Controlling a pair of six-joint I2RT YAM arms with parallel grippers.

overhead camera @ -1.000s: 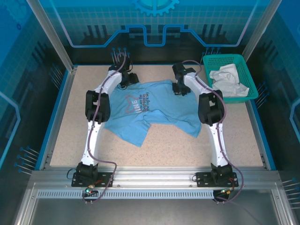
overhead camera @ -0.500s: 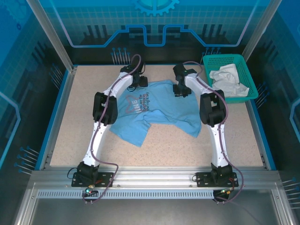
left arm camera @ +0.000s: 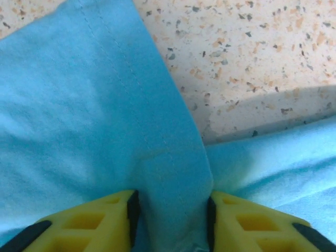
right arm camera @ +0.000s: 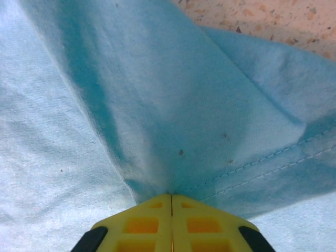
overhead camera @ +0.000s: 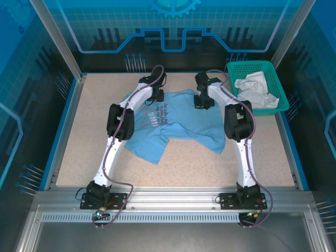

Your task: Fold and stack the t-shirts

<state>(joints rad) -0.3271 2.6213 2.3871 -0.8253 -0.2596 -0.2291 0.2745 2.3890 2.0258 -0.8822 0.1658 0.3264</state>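
Right gripper pinches the blue shirt tight, while left gripper is still closing around the cloth, so an uneven lift could slip that side and skew the fold.

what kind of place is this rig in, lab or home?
Probably a lab robot cell: speckled table fenced by aluminium rails and blue printed panels, with a blue t-shirt laid out on it.

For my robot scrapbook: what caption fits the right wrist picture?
Right gripper pinches a fold of the light blue t-shirt.
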